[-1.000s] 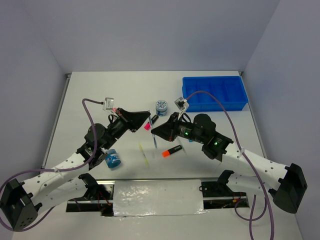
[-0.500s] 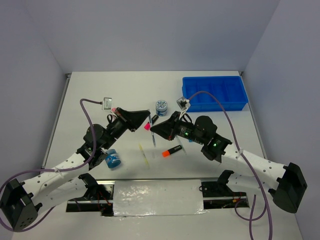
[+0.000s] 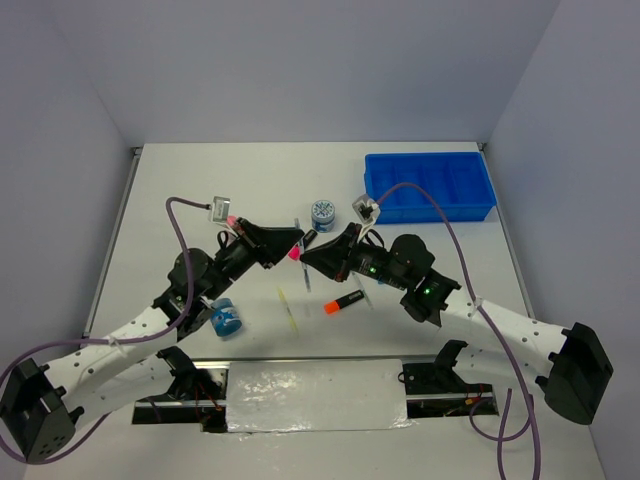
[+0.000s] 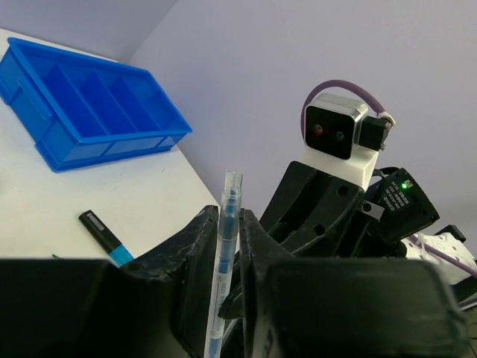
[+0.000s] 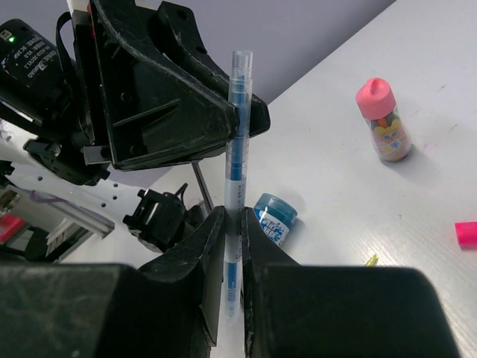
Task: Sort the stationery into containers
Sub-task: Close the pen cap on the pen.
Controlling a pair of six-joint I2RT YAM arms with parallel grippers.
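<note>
A thin clear pen with a blue core (image 3: 302,262) is held above the table's middle, where both grippers meet. My right gripper (image 3: 306,264) is shut on its lower part; in the right wrist view the pen (image 5: 237,134) stands upright, pinched between the fingers of that gripper (image 5: 232,216). My left gripper (image 3: 295,240) has the same pen (image 4: 227,224) between its fingers (image 4: 201,239), which stand slightly apart from it. The bright blue tray (image 3: 430,186) of compartments sits at the far right.
On the table lie an orange-capped marker (image 3: 343,301), a pale stick (image 3: 288,310), a pink-capped marker (image 3: 298,250) and a blue-capped marker (image 4: 104,235). One blue jar (image 3: 322,212) stands mid-table, another (image 3: 226,318) lies by the left arm. A pink-capped bottle (image 5: 381,123) stands further off.
The two grippers have stayed close together over the table's middle. The left fingers have eased apart around the pen; the right gripper has stayed shut on it.
</note>
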